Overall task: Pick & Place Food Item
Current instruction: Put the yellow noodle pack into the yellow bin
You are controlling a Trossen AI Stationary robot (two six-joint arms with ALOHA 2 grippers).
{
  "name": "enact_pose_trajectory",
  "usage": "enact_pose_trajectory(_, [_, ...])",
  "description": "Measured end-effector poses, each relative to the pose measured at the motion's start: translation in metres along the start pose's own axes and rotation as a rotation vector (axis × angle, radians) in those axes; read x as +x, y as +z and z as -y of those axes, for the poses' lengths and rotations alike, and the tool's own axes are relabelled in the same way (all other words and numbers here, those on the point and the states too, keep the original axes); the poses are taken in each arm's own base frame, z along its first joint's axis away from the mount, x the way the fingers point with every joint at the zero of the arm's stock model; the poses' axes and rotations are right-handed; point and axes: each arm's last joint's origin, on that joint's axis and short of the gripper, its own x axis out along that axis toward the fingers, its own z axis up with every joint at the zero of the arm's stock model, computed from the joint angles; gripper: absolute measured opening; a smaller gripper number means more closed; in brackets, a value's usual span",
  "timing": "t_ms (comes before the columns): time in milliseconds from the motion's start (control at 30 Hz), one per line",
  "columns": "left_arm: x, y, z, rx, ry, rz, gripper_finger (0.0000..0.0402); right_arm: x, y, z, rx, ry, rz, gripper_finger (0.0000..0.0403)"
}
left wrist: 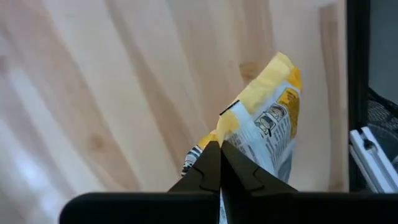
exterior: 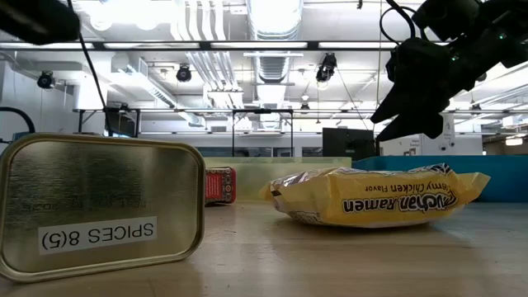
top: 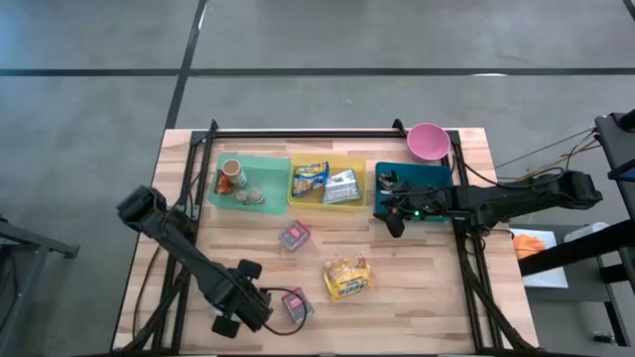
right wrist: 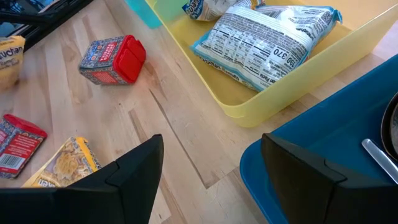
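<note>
left gripper (top: 266,302) pinched closed at lower centre; right gripper (top: 393,220) spread wide, empty, right of centre, above edge of blue tray.

Left tool (top: 266,302) closed, low at the near edge; right tool (top: 389,217) spread wide, raised.

Yellow chicken ramen packet (top: 347,277) lying flat on the bare tabletop (top: 417,268), crinkled, sealed, label facing sideways in the low view, apart from the trays, untouched
</note>
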Motion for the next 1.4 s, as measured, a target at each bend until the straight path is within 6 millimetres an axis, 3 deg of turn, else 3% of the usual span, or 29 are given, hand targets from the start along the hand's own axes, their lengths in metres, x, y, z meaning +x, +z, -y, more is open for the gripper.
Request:
enact_pose_trajectory(433, [-0.046,-0.024,-0.035,-0.068,0.153,0.060,0.0000,0.000,0.000,0.000,0.000,0.000,0.000,0.0265])
enact_pose_trajectory(967, [-0.111,-0.063,-0.076,-0.241,0.494,0.435,0.0000,0.000,0.000,0.000,0.000,0.000,0.000,0.0265])
enact_pose_trajectory(1167, [-0.122,-0.054,-0.099,-0.390,0.591,0.587,0.0000,0.000,0.000,0.000,0.000,0.000,0.000,0.0265])
enact_pose_trajectory(1400, [-0.134,-0.040,-0.149,-0.569,0.628,0.699,0.0000,0.000,0.000,0.000,0.000,0.000,0.000,0.0265])
